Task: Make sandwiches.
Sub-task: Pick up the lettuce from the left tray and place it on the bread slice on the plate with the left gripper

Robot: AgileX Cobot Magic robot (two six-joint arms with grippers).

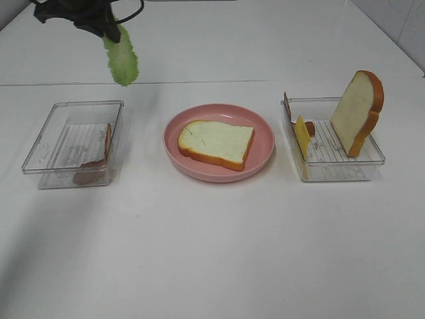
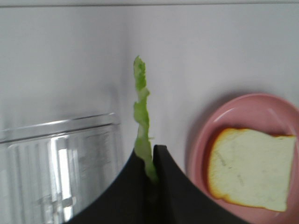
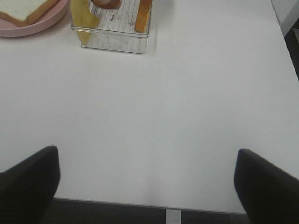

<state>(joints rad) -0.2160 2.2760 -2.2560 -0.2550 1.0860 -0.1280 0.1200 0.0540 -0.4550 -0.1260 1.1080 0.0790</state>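
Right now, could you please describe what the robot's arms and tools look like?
Both tools are matte black. The left tool has two smooth fingers that taper to narrow tips; in the high view a black cable loops beside it. The right tool shows two broad black fingers with rounded corners. No markings are visible.

Left fingers (image 2: 133,196) tight together up high; right fingers (image 3: 28,182) wide apart.

At eleven o'clock of the high view the left gripper (image 1: 106,28) is cut off by the edge; the lettuce leaf (image 1: 121,60) has its upper end hidden in it
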